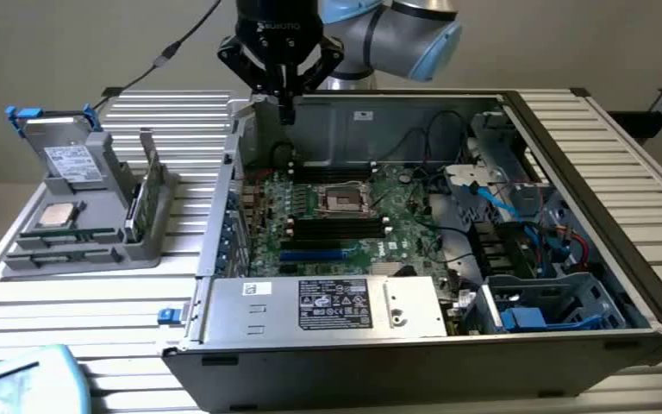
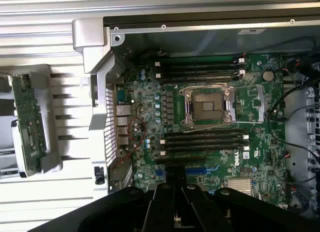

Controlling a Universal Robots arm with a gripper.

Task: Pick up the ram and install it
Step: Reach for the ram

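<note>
Pick-up not begun | thin green ram stick [image 2: 27,122] sits in grey holder [image 1: 78,250] | your end effector [image 1: 289,108]: together, empty | open it to grab.

Arm [image 1: 406,30] bent overhead, wrist vertical — gripper [image 1: 289,109] pointing straight down, jaws closed together.
</note>
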